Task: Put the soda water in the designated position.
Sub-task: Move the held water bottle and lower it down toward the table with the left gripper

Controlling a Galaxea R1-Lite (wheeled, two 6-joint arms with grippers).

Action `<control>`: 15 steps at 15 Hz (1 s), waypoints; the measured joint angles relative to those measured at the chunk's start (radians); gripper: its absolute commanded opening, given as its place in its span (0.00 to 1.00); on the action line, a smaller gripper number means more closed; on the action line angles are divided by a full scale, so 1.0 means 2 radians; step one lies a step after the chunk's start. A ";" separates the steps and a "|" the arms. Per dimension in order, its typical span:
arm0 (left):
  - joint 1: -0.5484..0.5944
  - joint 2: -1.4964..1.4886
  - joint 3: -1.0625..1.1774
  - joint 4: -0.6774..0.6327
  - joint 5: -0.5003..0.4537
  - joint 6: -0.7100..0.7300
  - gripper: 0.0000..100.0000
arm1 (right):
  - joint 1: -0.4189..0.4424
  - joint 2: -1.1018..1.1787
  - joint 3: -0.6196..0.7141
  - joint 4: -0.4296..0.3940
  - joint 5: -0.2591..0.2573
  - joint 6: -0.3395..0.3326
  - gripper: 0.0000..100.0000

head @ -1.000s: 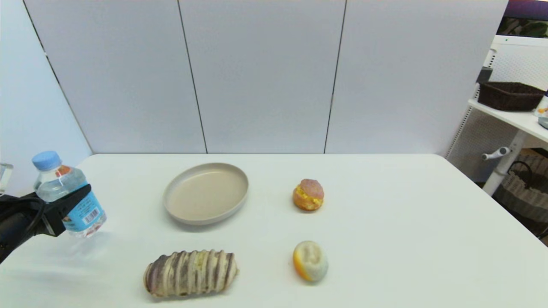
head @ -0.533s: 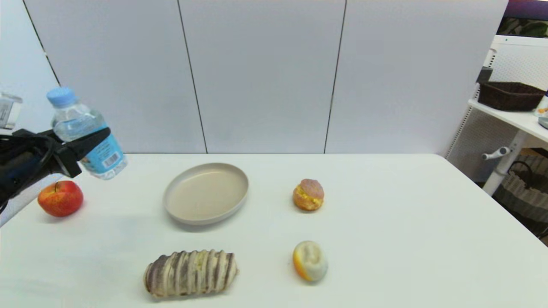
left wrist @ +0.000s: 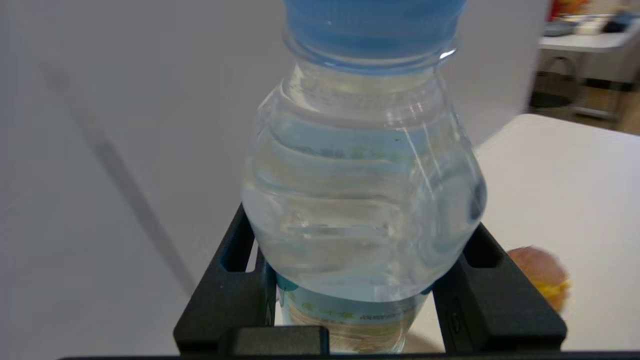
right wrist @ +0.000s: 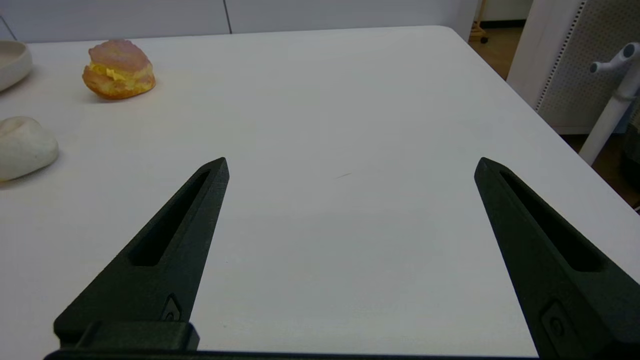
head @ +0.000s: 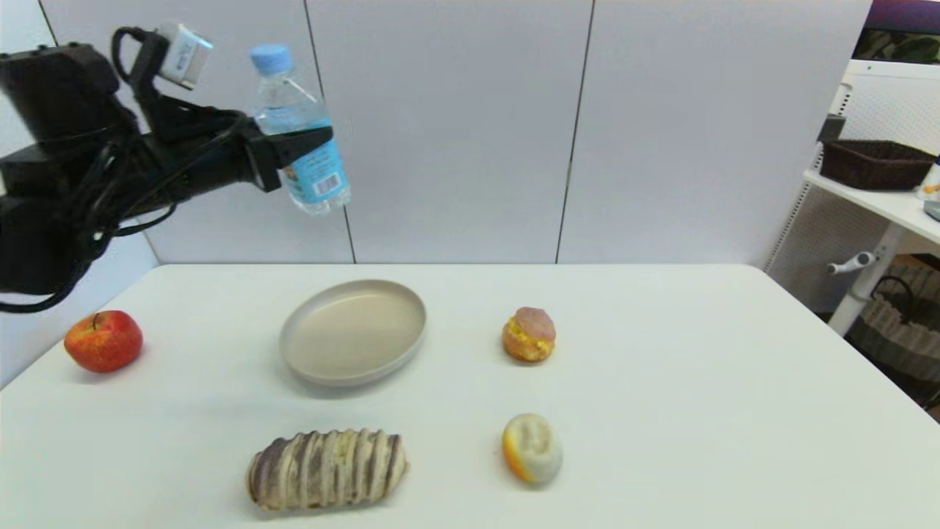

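1. The left end effector (head: 308, 143) is clenched around the small clear plastic soda water bottle (head: 301, 132) with its light blue cap, held tilted high above the white surface (head: 661, 382), far left.
2. The right end effector (right wrist: 350, 167) hangs spread wide, grasping nothing, over the near right surface.

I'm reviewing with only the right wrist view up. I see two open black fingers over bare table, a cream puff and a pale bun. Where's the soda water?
Observer: The left gripper holds the soda water high in the air, above the far left part of the table.
Operator: Is the grip firm?
Observer: In the left wrist view, both fingers press the bottle's sides just below its shoulder; the bottle leans slightly.
Operator: Anything underneath it?
Observer: A round beige plate lies below and nearer, with nothing in it; a red apple sits at the left edge.
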 measured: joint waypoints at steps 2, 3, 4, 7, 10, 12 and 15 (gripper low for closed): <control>-0.039 0.044 -0.051 0.036 -0.001 -0.003 0.00 | 0.000 0.000 0.000 0.000 0.000 0.000 1.00; -0.056 0.067 -0.068 0.038 -0.001 -0.006 0.00 | 0.000 0.000 0.000 0.000 0.000 0.000 1.00; -0.070 0.088 -0.079 0.034 -0.001 -0.009 0.00 | 0.000 0.000 0.000 0.000 0.000 0.000 1.00; -0.100 0.143 -0.092 0.012 -0.001 -0.016 0.00 | 0.000 0.000 0.000 0.000 0.000 0.000 1.00; -0.115 0.192 -0.109 -0.003 0.000 -0.018 0.00 | 0.000 0.000 0.000 0.000 0.000 0.000 1.00; -0.122 0.221 -0.131 -0.005 0.001 -0.022 0.00 | 0.000 0.000 0.000 0.000 0.000 0.000 1.00; -0.133 0.256 -0.164 -0.006 0.000 -0.038 0.00 | 0.000 0.000 0.000 0.000 0.000 0.000 1.00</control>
